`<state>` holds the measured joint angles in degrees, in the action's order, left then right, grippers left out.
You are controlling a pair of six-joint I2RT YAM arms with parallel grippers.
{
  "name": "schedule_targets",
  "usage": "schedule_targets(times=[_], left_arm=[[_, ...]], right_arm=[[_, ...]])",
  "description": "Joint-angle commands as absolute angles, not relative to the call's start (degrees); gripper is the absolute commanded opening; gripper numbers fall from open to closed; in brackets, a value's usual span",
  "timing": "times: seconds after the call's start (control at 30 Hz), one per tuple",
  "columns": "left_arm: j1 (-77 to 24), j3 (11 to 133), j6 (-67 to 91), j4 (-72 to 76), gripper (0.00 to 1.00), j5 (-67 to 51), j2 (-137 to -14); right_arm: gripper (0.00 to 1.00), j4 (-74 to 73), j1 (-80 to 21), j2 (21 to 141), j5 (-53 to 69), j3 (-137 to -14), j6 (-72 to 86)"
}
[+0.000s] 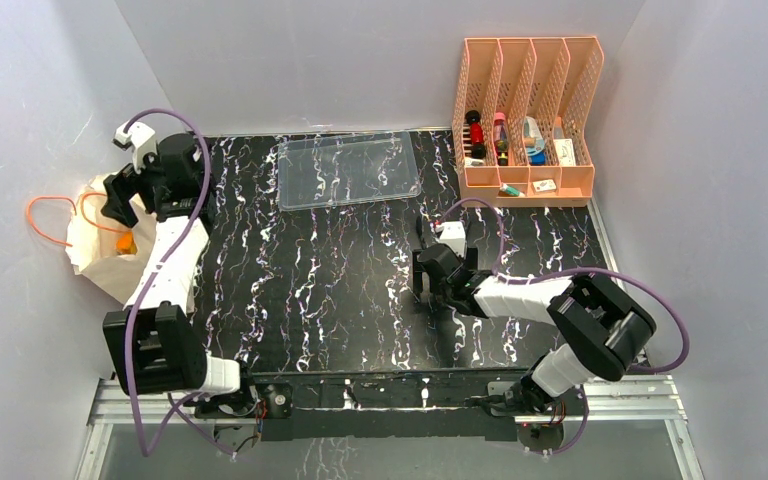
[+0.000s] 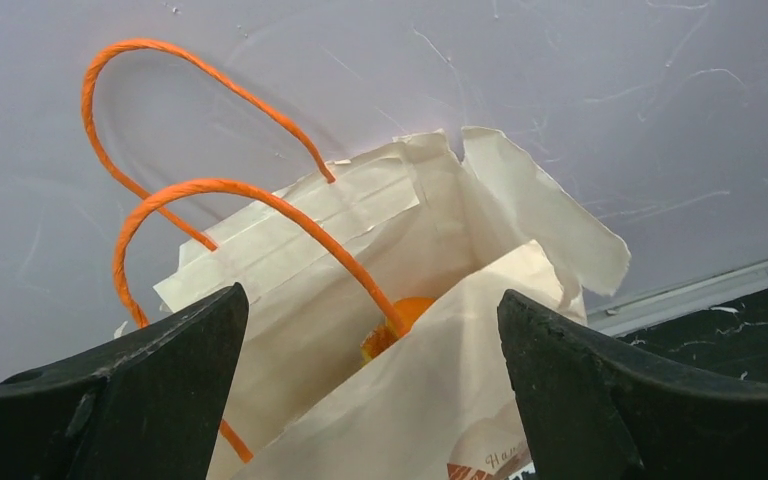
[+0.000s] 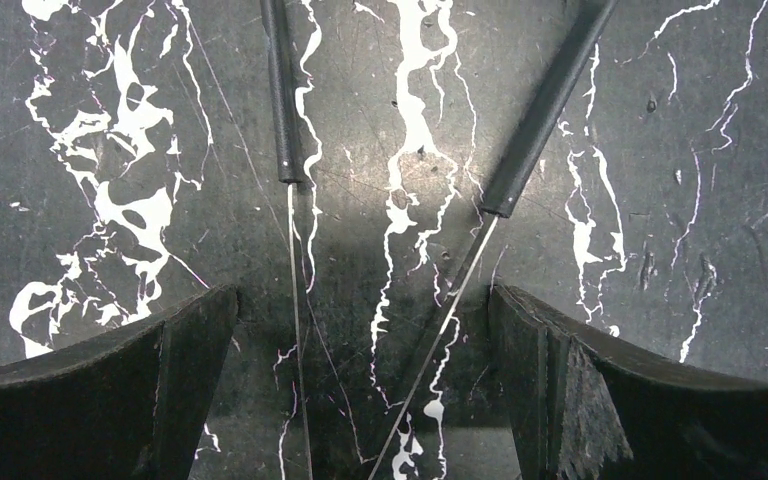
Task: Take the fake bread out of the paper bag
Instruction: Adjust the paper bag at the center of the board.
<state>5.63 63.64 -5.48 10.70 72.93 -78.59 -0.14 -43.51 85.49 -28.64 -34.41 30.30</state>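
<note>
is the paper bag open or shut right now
Open. In the left wrist view the paper bag's mouth gapes, its top flaps spread apart, and an orange piece shows inside.

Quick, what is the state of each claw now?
Left claw: open, empty, facing the bag.
Right claw: open, empty, over the table.

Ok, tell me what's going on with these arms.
The left gripper hangs at the mouth of the paper bag at the far left, jaws wide apart and holding nothing. An orange piece of fake bread shows inside the bag, not yet out. The right gripper sits open just above the black marbled table, holding nothing.
</note>
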Motion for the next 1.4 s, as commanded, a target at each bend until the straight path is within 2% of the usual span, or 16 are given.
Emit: schedule_targets(times=[0.0, 0.07, 0.17, 0.3, 0.37, 0.43, 0.5, 0.53, 0.7, 0.83, 1.13, 1.37], left_arm=[[8.0, 67.6, 3.4, 2.4, 0.96, 74.8, -81.6], [8.9, 69.1, 11.3, -7.4, 0.96, 72.7, -82.3], [9.6, 68.5, 18.9, -14.3, 0.95, 70.0, -81.8], [9.7, 65.6, 21.6, -15.2, 0.94, 66.9, -81.4], [9.8, 65.6, 23.1, -16.6, 0.90, 65.0, -82.0], [9.8, 66.6, 27.5, -20.9, 0.72, 62.8, -82.8], [9.8, 65.9, 29.2, -22.1, 0.49, 60.1, -82.9], [9.8, 65.2, 29.8, -22.2, 0.43, 58.4, -82.5], [6.7, 61.5, 31.3, -21.5, 0.28, 53.6, -80.3], [-1.4, 61.2, 29.4, -19.8, 0.21, 56.2, -79.9], [-17.4, 63.0, 32.9, -24.2, 0.20, 61.4, -83.8], [-27.3, 62.0, 35.9, -25.4, 0.20, 62.9, -85.9]], right_arm=[[0.98, -0.2, -43.9, 86.5, -26.8, -36.4, 29.6], [0.98, -0.4, -43.9, 86.3, -26.8, -36.4, 29.5], [0.98, 0.2, -43.9, 86.5, -26.7, -36.2, 29.6], [0.98, 0.6, -43.9, 88.1, -27.7, -36.7, 30.3], [0.98, -0.2, -43.9, 88.7, -28.3, -37.3, 30.8], [0.98, -0.3, -43.9, 88.7, -28.7, -37.1, 31.1], [0.98, 0.0, -43.9, 88.6, -29.2, -36.8, 31.4], [0.98, 0.0, -43.9, 88.8, -29.4, -36.8, 31.6], [0.94, 0.6, -43.9, 89.6, -29.9, -36.3, 32.4], [0.80, 2.3, -43.9, 90.7, -30.3, -36.0, 32.3], [0.32, 1.9, -43.9, 91.8, -31.6, -37.7, 32.0], [0.01, 0.8, -43.9, 90.7, -31.5, -37.6, 32.2]])
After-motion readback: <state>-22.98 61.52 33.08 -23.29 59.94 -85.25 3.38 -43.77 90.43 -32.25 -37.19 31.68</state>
